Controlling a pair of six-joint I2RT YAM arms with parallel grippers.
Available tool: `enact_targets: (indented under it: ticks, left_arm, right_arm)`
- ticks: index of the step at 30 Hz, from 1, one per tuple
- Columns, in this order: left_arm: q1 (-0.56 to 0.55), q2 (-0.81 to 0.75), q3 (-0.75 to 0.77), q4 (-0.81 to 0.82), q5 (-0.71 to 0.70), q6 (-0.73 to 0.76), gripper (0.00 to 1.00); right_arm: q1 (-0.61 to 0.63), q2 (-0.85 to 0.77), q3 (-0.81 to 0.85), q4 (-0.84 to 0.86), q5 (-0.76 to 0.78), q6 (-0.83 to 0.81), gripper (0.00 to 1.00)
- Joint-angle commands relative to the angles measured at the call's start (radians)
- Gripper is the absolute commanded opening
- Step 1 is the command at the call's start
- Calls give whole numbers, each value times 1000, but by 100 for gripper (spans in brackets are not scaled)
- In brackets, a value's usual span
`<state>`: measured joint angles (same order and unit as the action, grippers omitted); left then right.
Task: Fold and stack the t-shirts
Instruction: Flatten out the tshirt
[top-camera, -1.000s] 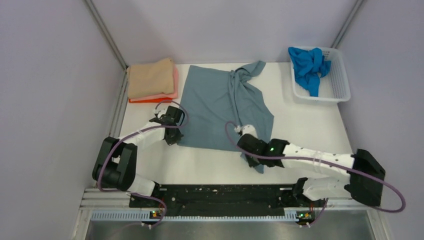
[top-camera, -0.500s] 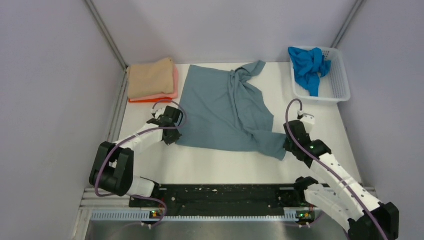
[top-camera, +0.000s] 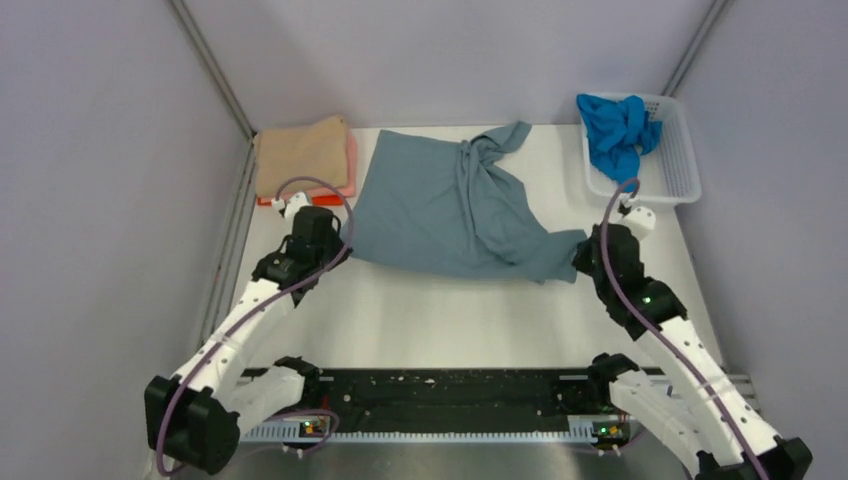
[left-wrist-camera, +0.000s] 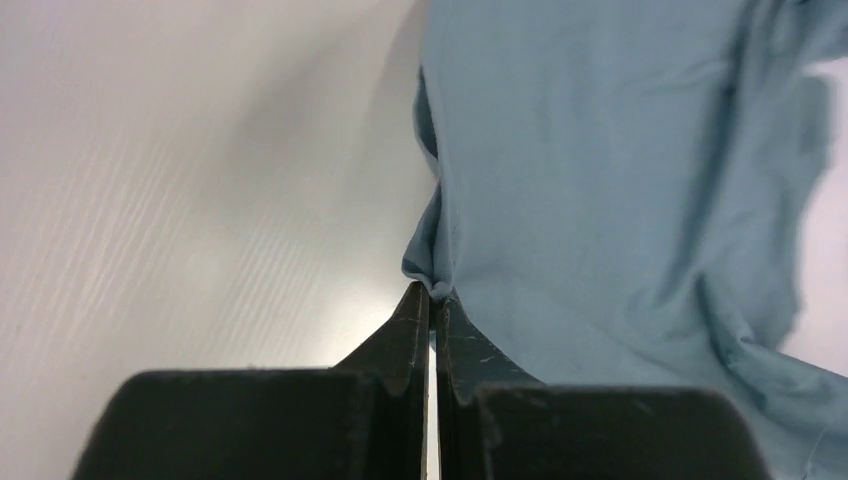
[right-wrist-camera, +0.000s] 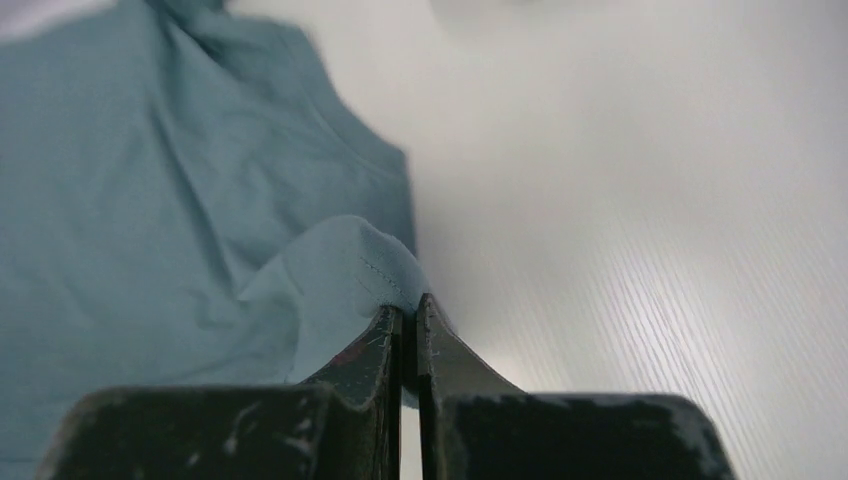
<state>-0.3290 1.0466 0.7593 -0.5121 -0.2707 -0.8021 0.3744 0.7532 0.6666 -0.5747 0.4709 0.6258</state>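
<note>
Shirt (top-camera: 450, 210), gripped by left hand (left-wrist-camera: 432, 297), right hand (right-wrist-camera: 409, 308)

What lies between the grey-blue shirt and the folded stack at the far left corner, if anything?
Nothing visible does. Only a bare strip of table separates the grey-blue shirt from the folded stack. The left gripper and right gripper are each shut on a near corner of the shirt, so nothing blocks them either.

Matt soft cloth t-shirt (top-camera: 440, 210); table (top-camera: 450, 320) perhaps laminate.
</note>
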Motion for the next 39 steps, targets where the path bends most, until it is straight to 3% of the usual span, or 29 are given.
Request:
enact_targets:
  ticks: [1, 11, 18, 23, 32, 39]
  left_arm:
    - [4, -109, 131, 107, 9, 78, 0]
    - [3, -221, 558, 156, -12, 234, 0]
    - [4, -202, 916, 122, 87, 334, 0]
    - [4, -206, 1074, 83, 162, 366, 0]
    - [4, -181, 1228, 58, 229, 374, 0]
    - [6, -140, 1194, 64, 138, 390, 0]
  right_arm:
    - [-11, -118, 163, 181, 56, -72, 0]
    - [-10, -17, 643, 231, -38, -315, 0]
    - [-10, 47, 997, 200, -275, -384, 0]
    - [-11, 86, 1235, 145, -411, -390, 0]
    - [-10, 171, 1477, 155, -536, -397, 0]
    - [-11, 302, 1522, 183, -354, -502, 0]
